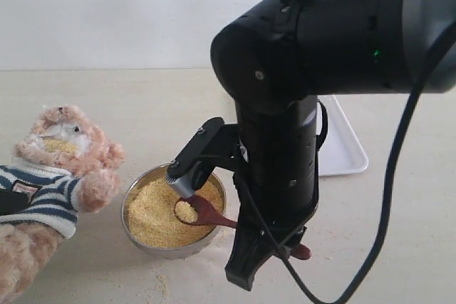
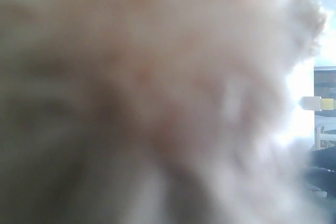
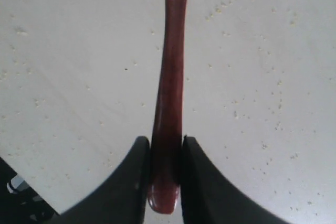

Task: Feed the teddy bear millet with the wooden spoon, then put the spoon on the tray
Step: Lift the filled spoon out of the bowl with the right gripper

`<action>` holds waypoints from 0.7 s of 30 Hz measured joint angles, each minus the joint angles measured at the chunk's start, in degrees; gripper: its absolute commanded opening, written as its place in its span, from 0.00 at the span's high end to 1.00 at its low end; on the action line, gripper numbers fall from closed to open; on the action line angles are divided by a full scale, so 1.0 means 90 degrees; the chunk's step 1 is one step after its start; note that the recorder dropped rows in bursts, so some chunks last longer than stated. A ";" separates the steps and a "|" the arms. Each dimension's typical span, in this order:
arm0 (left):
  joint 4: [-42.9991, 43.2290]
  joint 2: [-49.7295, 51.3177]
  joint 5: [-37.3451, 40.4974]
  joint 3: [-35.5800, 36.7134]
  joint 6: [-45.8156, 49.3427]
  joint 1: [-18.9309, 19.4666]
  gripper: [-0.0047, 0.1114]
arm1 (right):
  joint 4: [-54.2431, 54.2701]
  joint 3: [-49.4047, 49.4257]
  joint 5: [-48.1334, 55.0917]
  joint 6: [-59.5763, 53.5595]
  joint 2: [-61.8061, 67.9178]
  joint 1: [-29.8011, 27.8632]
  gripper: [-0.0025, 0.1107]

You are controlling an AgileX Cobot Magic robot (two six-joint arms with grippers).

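**Exterior view: spoon bowl in the millet, right pincer on the handle**

You've got the right pincer (image 3: 165, 148) closed tight on the wooden spoon (image 1: 206, 211). It grips near the handle's end, and only a short stub pokes out past the fingers (image 3: 131, 182). The right wrist view confirms it: both fingers are pressed against the handle with no gap.

The spoon's bowl sits in the millet (image 1: 153, 218) at the right side of the metal bowl (image 1: 128, 227), with a small heap of grain on it. The handle runs right and nearward out over the rim.

The metal bowl is near centre on the table (image 1: 142, 105), with loose grains scattered on the table just near of it.

The teddy bear (image 1: 60, 154) is at the left, leaning back with its face up, just beside the metal bowl. You can see yellow grains on its muzzle.

The tray (image 1: 343, 149) is right and far, mostly hidden behind the right arm (image 1: 320, 33), well apart from the spoon.

The left wrist view is just blurred fur filling the frame. No fingers show, so you can't tell the left pincer's state.
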 measured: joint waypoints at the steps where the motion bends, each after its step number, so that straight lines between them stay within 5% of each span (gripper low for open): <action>1: 0.0000 0.0000 0.0000 0.0000 0.0000 0.0000 0.92 | 0.0035 0.0010 -0.0006 0.0000 -0.0027 -0.0028 0.98; 21: 0.0000 0.0000 0.0000 0.0000 0.0000 0.0000 0.92 | 0.0541 0.0010 -0.0162 -0.0306 -0.0055 -0.0127 0.98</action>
